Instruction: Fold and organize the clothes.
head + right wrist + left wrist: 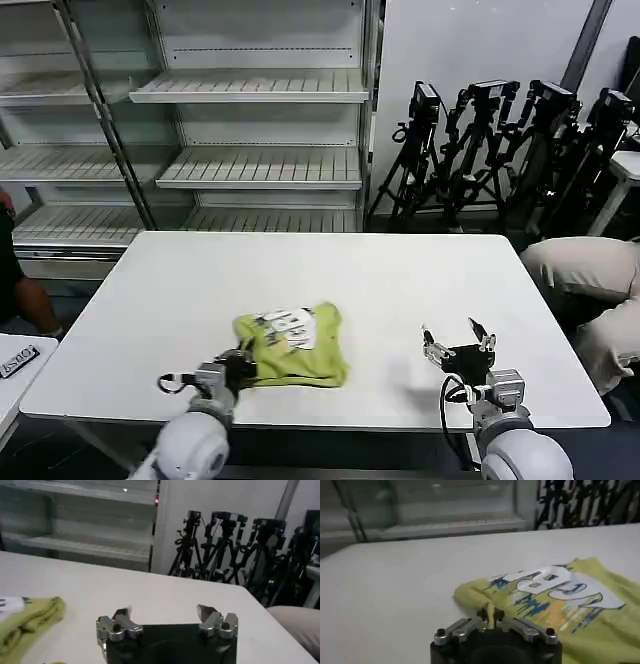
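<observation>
One folded yellow-green T-shirt (pixel 293 346) is lying near the front edge of our white counter (pixel 400 290). We are pinching its near-left corner with our left pincer (pixel 238 366), while our right pincer (pixel 458 340) is hovering spread wide, well apart.

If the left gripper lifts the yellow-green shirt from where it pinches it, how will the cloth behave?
Probably floppy: the shirt lies in a soft, creased bundle, so the rest would likely sag and unfold below the left gripper, which is shut on a small fold at its edge. It looks thin and light. Pushed across the smooth table, it would likely bunch rather than slide whole.
</observation>
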Controlling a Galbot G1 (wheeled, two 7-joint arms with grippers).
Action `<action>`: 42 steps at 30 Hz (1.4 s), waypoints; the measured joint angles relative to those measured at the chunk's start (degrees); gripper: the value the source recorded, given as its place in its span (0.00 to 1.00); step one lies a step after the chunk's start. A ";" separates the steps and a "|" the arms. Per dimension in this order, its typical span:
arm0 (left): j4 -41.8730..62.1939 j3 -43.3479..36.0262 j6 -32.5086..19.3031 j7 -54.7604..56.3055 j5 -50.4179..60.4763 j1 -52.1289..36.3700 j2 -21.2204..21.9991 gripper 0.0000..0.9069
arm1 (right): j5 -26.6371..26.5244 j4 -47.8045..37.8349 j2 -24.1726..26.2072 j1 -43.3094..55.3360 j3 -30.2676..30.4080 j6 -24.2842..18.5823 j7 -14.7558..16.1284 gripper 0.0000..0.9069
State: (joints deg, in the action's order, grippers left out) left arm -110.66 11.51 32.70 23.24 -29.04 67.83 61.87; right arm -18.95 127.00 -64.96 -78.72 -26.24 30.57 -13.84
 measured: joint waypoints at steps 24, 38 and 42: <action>-16.35 25.10 0.43 -24.65 21.50 10.31 -17.71 0.02 | -0.51 0.24 -0.08 -1.60 -1.80 -1.35 0.64 1.00; -14.62 -2.76 0.62 -11.12 25.82 2.07 -1.57 0.02 | -0.40 1.29 0.30 0.07 -2.24 0.27 1.15 1.00; -11.28 -6.60 0.65 -6.48 22.06 -2.23 3.41 0.04 | -0.84 1.05 0.99 1.92 -2.43 0.55 1.78 1.00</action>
State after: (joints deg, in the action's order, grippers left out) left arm -121.94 4.91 33.35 16.76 -6.98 65.60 65.29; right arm -19.79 128.06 -63.97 -76.80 -28.67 31.13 -12.06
